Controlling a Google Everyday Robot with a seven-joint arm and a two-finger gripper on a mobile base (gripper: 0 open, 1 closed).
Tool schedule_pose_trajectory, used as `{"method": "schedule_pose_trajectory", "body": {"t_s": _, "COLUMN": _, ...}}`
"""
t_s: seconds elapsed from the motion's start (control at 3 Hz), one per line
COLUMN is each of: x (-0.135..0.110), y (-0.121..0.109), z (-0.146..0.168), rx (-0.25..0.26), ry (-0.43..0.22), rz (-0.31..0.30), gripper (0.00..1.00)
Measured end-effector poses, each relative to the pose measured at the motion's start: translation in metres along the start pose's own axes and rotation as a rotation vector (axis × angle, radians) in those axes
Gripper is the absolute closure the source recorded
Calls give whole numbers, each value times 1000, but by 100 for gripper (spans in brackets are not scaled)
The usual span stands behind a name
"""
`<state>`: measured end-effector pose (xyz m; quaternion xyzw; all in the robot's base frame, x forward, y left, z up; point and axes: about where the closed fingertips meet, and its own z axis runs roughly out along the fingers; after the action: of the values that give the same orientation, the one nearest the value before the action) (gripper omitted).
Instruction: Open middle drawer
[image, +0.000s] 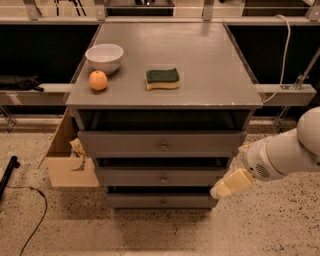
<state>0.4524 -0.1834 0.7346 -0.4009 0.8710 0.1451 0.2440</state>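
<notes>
The grey cabinet has three stacked drawers. The middle drawer has a flat grey front with a small round metal knob at its centre. Its front sits in line with the cabinet, between the wider top drawer and the narrower bottom drawer. My gripper, cream-coloured at the end of a white arm, hangs at the right end of the middle drawer front, right of the knob and a little lower. It holds nothing that I can see.
On the cabinet top are a white bowl, an orange and a green and yellow sponge. An open cardboard box stands on the floor at the cabinet's left. A black cable lies at the far left.
</notes>
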Motion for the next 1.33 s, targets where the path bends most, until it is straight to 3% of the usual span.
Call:
{"method": "schedule_pose_trajectory", "body": {"t_s": 0.33, "x": -6, "y": -9, "z": 11, "rx": -50, "ry": 89, "rz": -151, "gripper": 0}}
{"method": "schedule_pose_trajectory", "body": {"t_s": 0.67, "x": -7, "y": -17, "z": 19, "rx": -34, "ry": 166, "rz": -252, "gripper": 0}}
{"method": "schedule_pose_trajectory", "body": {"t_s": 1.0, "x": -7, "y": -20, "z": 21, "rx": -26, "ry": 183, "rz": -274, "gripper": 0}}
{"method": "schedule_pose_trajectory", "body": {"t_s": 1.33, "x": -6, "y": -9, "z": 30, "rx": -47, "ry": 158, "rz": -230, "gripper": 0}}
